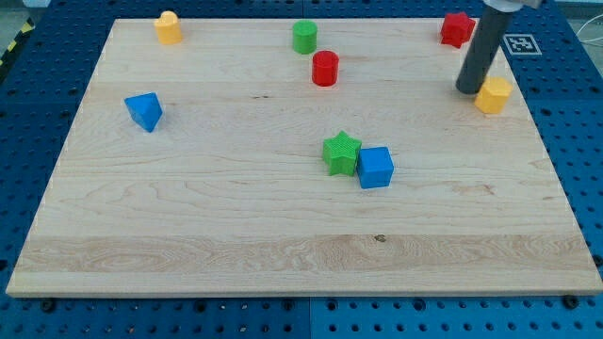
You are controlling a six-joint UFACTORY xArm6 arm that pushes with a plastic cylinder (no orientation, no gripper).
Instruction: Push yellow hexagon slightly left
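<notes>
The yellow hexagon [494, 95] sits near the right edge of the wooden board [236, 217], in the upper right. My tip [469, 89] stands on the board just to the left of the hexagon, touching or almost touching its left side. The dark rod rises from there to the view's top edge.
A red star [457, 29] lies above my tip at the top right. A green cylinder [304, 38] and a red cylinder [325, 69] sit at top centre. A green star [341, 153] touches a blue cube [375, 168] mid-board. A blue triangle [144, 110] and a yellow block [168, 28] lie at the left.
</notes>
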